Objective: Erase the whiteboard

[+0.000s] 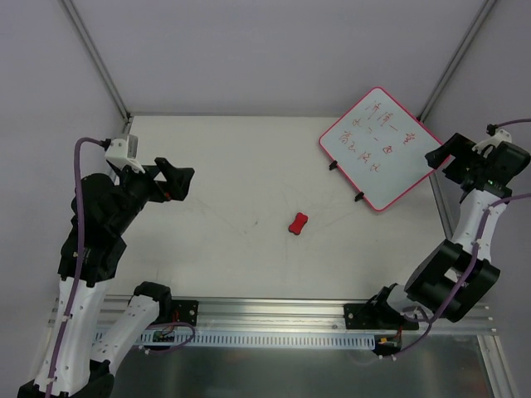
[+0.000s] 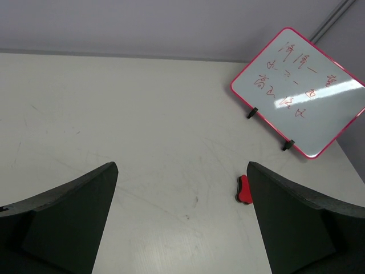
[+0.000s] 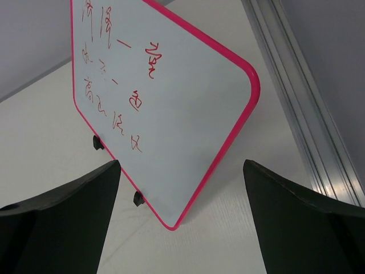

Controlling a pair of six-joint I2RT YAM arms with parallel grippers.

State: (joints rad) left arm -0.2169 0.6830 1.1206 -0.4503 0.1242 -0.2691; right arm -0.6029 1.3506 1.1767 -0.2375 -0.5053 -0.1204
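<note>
Whiteboard (image 1: 380,148) stands propped at a slant on the table (image 1: 232,166) in the far right corner, turned corner-on so it reads as a diamond, and carries red handwriting across its face. Two black clips (image 1: 332,167) sit on its lower-left edge, facing the table's middle. Right gripper (image 1: 444,157) is at the board's right-hand edge. In the right wrist view the fingers (image 3: 68,211) are spread wide, and the board (image 3: 165,114) shows in the gap ahead of them, its near corner and pink frame between the two. No finger meets the frame there, and nothing is gripped. Left gripper (image 1: 178,184) stands over the left side of the table, well apart from the board. Its jaws are likewise spread wide with nothing in them, and its own camera sees the board (image 2: 298,91) far off to the upper right. A small red eraser (image 1: 299,223) lies on the table between the two arms, nearer the board's clipped edge, touching neither gripper.
</note>
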